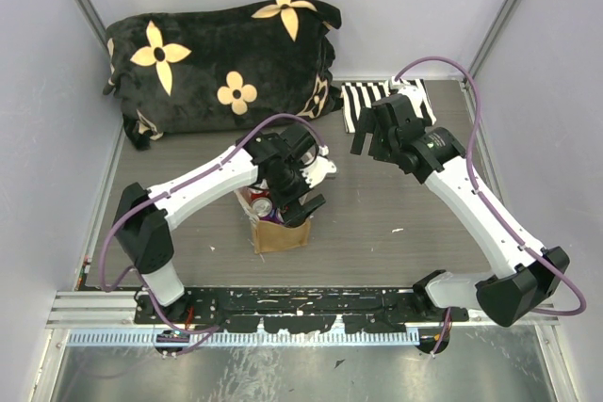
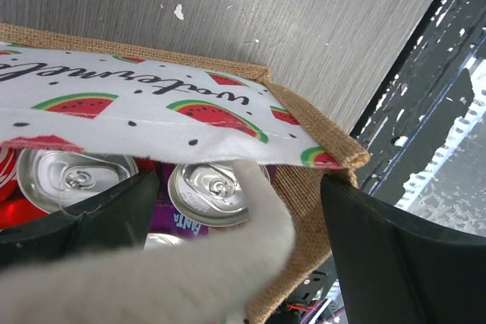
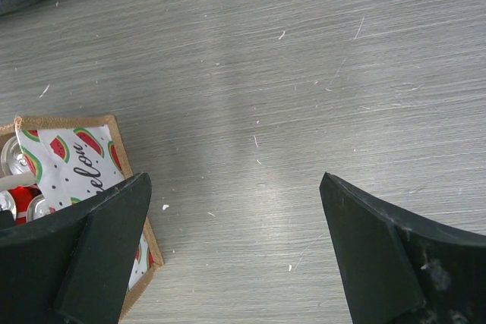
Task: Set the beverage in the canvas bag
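We record: canvas bag (image 2: pixel 304 180) tan-brown. Its lining (image 2: pixel 152 104) is white with red-and-green watermelon slices, black dots and black script. Handle (image 2: pixel 258 218) cream. Purple can (image 2: pixel 209 191) and red can (image 2: pixel 68 176) silver-topped, the red seemingly white-marked. Cushion (image 1: pixel 217 54) black with yellow flowers. Striped cloth (image 1: pixel 363 101) black-and-white. Table (image 1: pixel 396 204) grey.

A: What have you got on the table (image 1: pixel 396 204) apart from the job items?
B: You've got a black plush cushion (image 1: pixel 221 63) with gold flower prints. It lies along the far edge and runs into the far-left corner.
A: Anything else?
B: A black-and-white striped cloth (image 1: pixel 363 96), flat at the far edge toward the far-right corner, just beside the cushion's right end. The top is grey wood-grain, and you'll see a white fleck (image 1: pixel 398 230) right of centre. A slotted aluminium rail (image 1: pixel 94 303) runs along the near edge.
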Available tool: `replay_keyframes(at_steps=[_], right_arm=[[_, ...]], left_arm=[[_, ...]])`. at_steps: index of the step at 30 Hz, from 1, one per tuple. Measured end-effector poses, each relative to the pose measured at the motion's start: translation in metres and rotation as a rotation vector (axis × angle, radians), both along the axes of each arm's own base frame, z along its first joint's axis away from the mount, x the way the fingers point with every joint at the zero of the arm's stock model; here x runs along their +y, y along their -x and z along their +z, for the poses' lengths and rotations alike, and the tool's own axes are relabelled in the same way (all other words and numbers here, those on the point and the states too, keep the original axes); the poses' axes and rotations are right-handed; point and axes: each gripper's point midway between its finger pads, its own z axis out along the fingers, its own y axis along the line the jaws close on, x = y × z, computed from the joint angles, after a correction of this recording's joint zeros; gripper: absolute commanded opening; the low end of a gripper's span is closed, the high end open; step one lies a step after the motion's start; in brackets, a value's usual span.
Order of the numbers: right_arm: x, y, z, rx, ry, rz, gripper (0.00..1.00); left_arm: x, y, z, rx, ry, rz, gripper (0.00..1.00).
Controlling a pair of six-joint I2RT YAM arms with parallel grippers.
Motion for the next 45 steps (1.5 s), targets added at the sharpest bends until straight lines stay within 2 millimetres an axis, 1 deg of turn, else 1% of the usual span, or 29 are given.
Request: replay_keyframes(at_steps=[5, 6, 10, 14, 17, 19, 23, 25, 27, 31, 36, 40, 45], right_arm=[[0.002, -0.001, -0.004, 0.011, 0.003, 0.003, 0.99], [0.002, -0.002, -0.004, 0.013, 0.003, 0.004, 0.99], [0.002, -0.002, -0.004, 0.014, 0.002, 0.005, 0.99], [0.003, -0.002, -0.004, 0.014, 0.002, 0.006, 0.99], [0.003, -0.002, -0.004, 0.013, 0.001, 0.006, 1.0], [0.003, -0.003, -0.002, 0.007, -0.002, 0.006, 1.0], [0.005, -0.007, 0.003, -0.012, -0.014, 0.005, 1.0], [0.005, -0.008, 0.004, -0.016, -0.022, 0.005, 1.0], [0.006, -0.01, 0.004, -0.017, -0.03, 0.006, 1.0], [0.009, -0.017, 0.001, -0.015, -0.046, 0.012, 1.0], [0.016, -0.023, -0.007, 0.003, -0.054, 0.029, 1.0], [0.02, -0.024, -0.009, 0.008, -0.065, 0.04, 1.0], [0.021, -0.026, -0.007, 0.001, -0.071, 0.041, 1.0]], left_arm=[[0.001, 0.002, 0.012, -0.009, 0.021, -0.01, 0.97], [0.001, 0.003, 0.017, -0.016, 0.031, -0.013, 0.97], [0.002, 0.004, 0.025, -0.027, 0.046, -0.017, 1.0], [0.0, 0.007, 0.042, -0.047, 0.088, -0.025, 0.98], [0.004, 0.006, 0.058, -0.075, 0.129, -0.009, 0.98], [0.011, 0.0, 0.071, -0.095, 0.163, 0.025, 0.98], [0.042, -0.029, 0.1, -0.155, 0.231, 0.171, 0.98], [0.058, -0.042, 0.11, -0.195, 0.246, 0.244, 0.98], [0.07, -0.05, 0.118, -0.22, 0.256, 0.297, 0.98], [0.081, -0.055, 0.128, -0.242, 0.28, 0.364, 0.98], [0.088, -0.048, 0.132, -0.256, 0.297, 0.389, 0.98], [0.092, -0.049, 0.135, -0.264, 0.305, 0.405, 0.98], [0.091, -0.05, 0.134, -0.261, 0.32, 0.407, 0.98]])
